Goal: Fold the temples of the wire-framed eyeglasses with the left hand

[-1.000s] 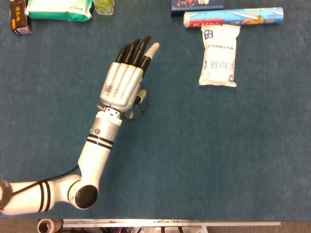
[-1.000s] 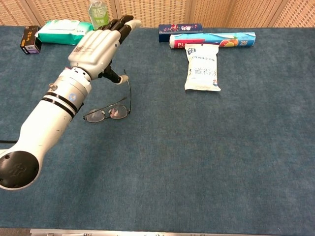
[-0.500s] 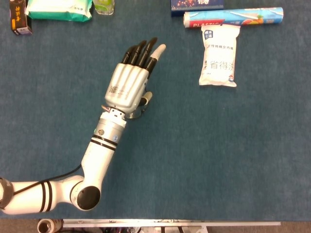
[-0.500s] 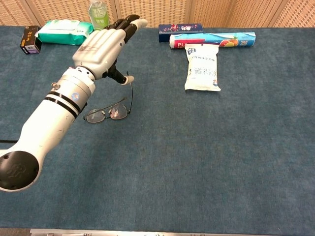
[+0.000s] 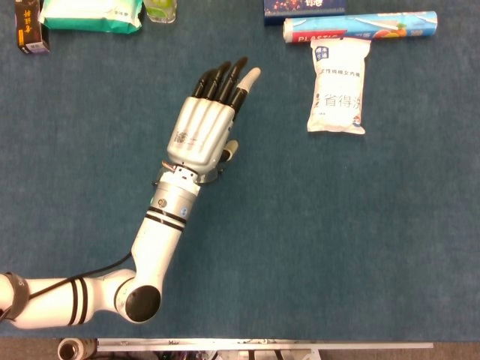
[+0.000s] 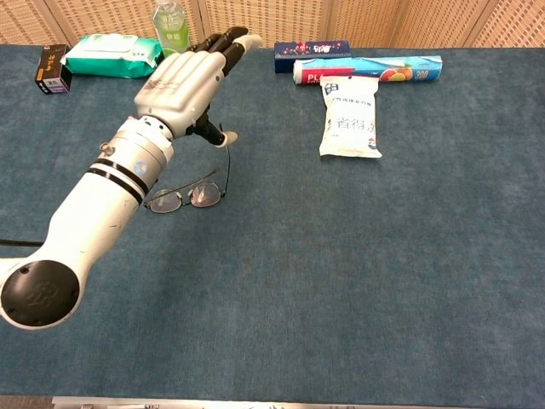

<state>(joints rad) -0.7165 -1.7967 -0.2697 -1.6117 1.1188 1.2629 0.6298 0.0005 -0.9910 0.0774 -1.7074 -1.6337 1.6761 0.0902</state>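
The wire-framed eyeglasses (image 6: pixel 185 198) lie on the blue cloth with lenses toward the near side. One thin temple runs away from them toward the far side. My left hand (image 6: pixel 183 81) hovers above them, back up, fingers straight and apart from the frame, holding nothing. Its thumb tip sits by the far end of that temple; whether they touch I cannot tell. From the head view the left hand (image 5: pixel 201 135) covers nearly all of the eyeglasses (image 5: pixel 214 176), with only a bit of rim showing at the wrist. The right hand is not in either view.
A white pouch (image 6: pixel 349 115) lies to the right, with a plastic-wrap roll (image 6: pixel 366 70) and a blue box (image 6: pixel 311 53) behind it. At the far left stand a wipes pack (image 6: pixel 111 55), a green bottle (image 6: pixel 170 24) and a small dark box (image 6: pixel 53 68).
My left hand has shifted a little to the right over the glasses, fingers still straight. The eyeglasses have not moved.
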